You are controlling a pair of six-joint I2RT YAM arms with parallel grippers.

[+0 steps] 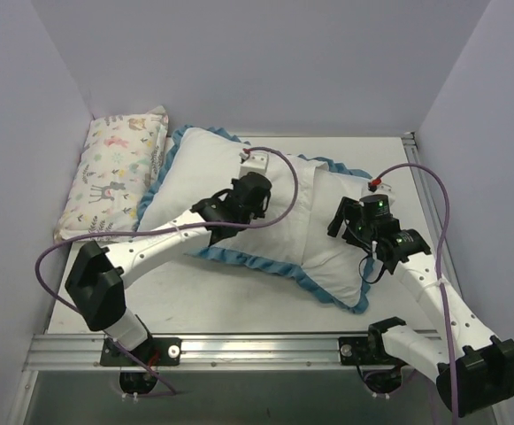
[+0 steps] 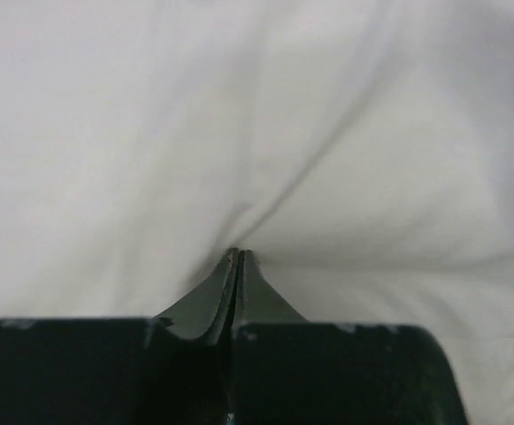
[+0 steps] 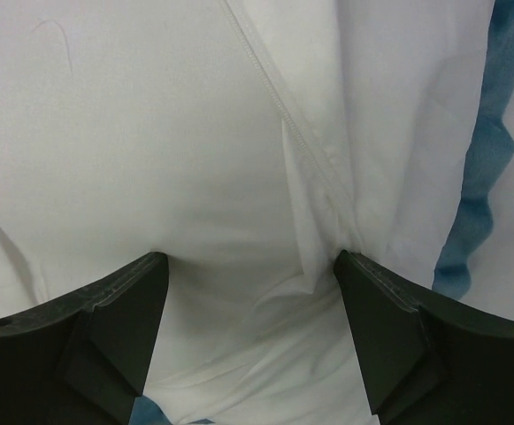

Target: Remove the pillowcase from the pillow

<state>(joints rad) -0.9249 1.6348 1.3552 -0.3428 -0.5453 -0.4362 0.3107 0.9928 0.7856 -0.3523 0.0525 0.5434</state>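
A small printed pillow (image 1: 115, 173) lies at the worktop's (image 1: 239, 310) far left, against the wall. Just beside it, mid-worktop, the pillowcase (image 1: 195, 168) lies plump, white face up, ringed by blue trim (image 1: 265, 266). My left hand (image 2: 236, 258) is closed tight, pinching a fold of its white cloth. My right hand (image 3: 249, 261) is spread wide and holds nothing, its fingertips either side of a stitched flap near the right trim.
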